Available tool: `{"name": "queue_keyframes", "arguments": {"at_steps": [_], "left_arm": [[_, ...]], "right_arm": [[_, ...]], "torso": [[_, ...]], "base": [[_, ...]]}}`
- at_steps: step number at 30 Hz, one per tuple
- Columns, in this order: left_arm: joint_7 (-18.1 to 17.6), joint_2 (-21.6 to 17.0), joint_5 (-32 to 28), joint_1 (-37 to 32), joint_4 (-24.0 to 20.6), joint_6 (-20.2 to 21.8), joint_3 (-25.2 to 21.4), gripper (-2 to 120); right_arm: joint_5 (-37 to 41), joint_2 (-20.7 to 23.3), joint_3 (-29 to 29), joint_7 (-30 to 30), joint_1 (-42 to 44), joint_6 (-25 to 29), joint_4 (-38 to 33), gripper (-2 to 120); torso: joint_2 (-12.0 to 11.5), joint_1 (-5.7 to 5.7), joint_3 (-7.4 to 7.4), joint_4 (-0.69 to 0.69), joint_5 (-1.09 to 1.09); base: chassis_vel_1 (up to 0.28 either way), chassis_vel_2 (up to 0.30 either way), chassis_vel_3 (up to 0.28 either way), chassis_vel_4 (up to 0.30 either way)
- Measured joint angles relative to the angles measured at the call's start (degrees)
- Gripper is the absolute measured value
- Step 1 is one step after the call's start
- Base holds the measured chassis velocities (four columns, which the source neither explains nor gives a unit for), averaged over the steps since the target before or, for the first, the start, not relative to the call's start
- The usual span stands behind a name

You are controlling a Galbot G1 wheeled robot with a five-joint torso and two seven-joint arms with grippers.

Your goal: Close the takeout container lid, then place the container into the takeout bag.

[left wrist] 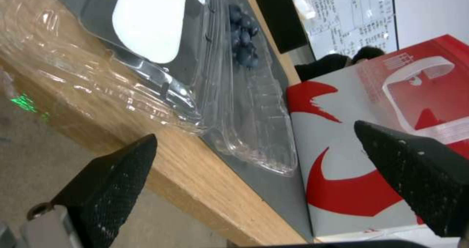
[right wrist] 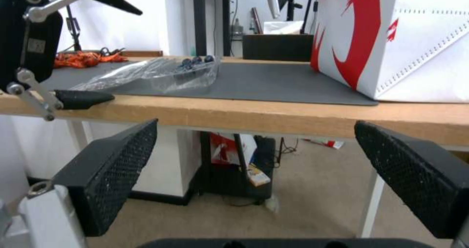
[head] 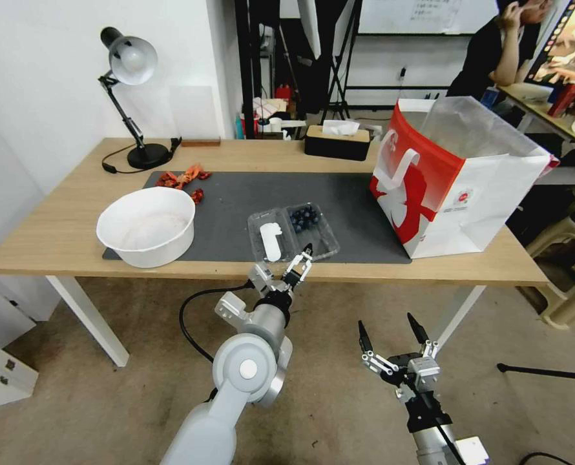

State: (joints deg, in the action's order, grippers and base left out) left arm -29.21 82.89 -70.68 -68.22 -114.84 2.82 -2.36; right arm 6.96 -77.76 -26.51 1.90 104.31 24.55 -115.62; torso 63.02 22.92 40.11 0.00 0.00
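Wooden table [head: 55, 239] with dark mat [head: 236, 206]. Takeout bag [head: 459, 187]: stood open at the mat's right end, interior hidden behind its liner. White bowl [head: 146, 226]: on the mat's left, contents unclear. Takeout container [head: 294, 232]: lay open mid-mat near the front edge, berries in one half, lid [head: 269, 237] flat beside. Left gripper [head: 298, 261]: fingers apart at the container's front edge. Right gripper [head: 391, 336]: fingers apart, below table level.
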Motion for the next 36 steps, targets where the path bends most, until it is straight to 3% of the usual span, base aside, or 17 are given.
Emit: {"name": "queue_keyframes", "arguments": {"at_steps": [21,27,36], "left_arm": [[-0.7,1.5,-0.3,1.6,1.2,-2.2,-0.4,100],[1.7,1.5,0.9,0.8,1.1,-4.3,-0.7,100],[7.7,1.3,7.5,0.0,1.1,-7.9,0.0,100]], "right_arm": [[-0.5,-0.7,-0.1,0.1,0.8,1.1,0.3,100],[-0.7,-1.0,-0.1,0.2,0.9,1.2,0.7,100],[-1.2,-1.3,-0.1,0.2,1.2,1.5,0.8,100]], "torso": [[0.0,-0.01,0.0,0.0,0.0],[0.0,-0.01,0.0,0.0,0.0],[0.0,0.0,0.0,0.0,0.0]], "base": [[0.0,0.0,0.0,0.0],[0.0,0.0,0.0,0.0],[0.0,0.0,0.0,0.0]]}}
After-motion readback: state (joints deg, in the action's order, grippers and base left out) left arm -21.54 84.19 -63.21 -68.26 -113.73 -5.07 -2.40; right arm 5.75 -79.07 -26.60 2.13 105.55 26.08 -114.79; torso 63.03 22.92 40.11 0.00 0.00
